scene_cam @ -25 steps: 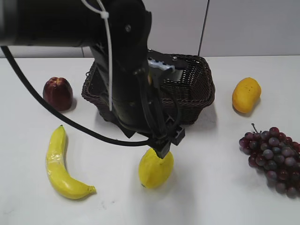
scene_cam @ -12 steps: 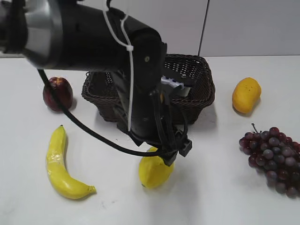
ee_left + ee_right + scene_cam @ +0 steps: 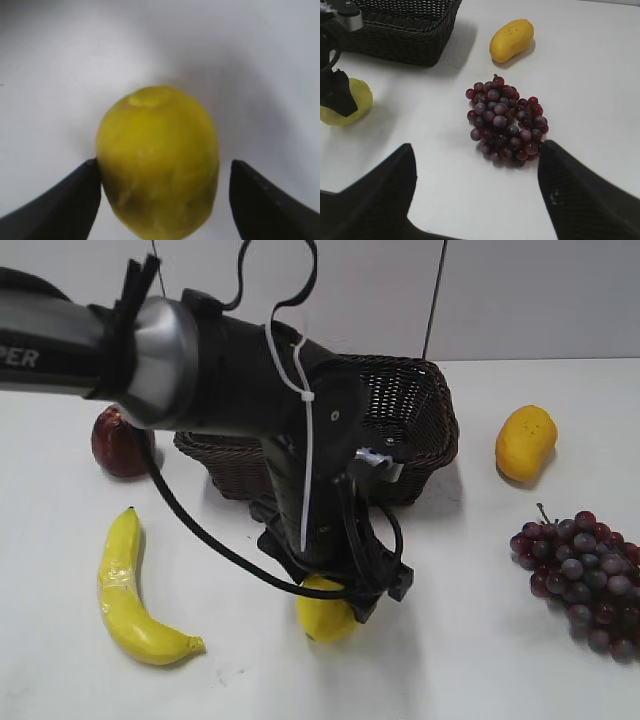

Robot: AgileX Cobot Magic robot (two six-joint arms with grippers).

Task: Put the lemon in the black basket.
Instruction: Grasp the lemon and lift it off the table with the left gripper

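The yellow lemon (image 3: 325, 615) lies on the white table in front of the black basket (image 3: 425, 430). It fills the left wrist view (image 3: 157, 160) and shows at the left edge of the right wrist view (image 3: 347, 102). My left gripper (image 3: 162, 200) is open and low around the lemon, one finger on each side; the left finger touches its skin and the right finger stands a little apart. My right gripper (image 3: 475, 190) is open and empty above bare table, near the grapes. The basket also shows in the right wrist view (image 3: 400, 30).
A banana (image 3: 125, 590) lies at the front left and a red apple (image 3: 120, 440) left of the basket. An orange-yellow mango (image 3: 525, 440) lies at the right, with dark red grapes (image 3: 585, 580) in front of it. The left arm hides much of the basket.
My left arm has come down over the lemon. The open fingers went from just above it to either side of it. The lemon has not moved.
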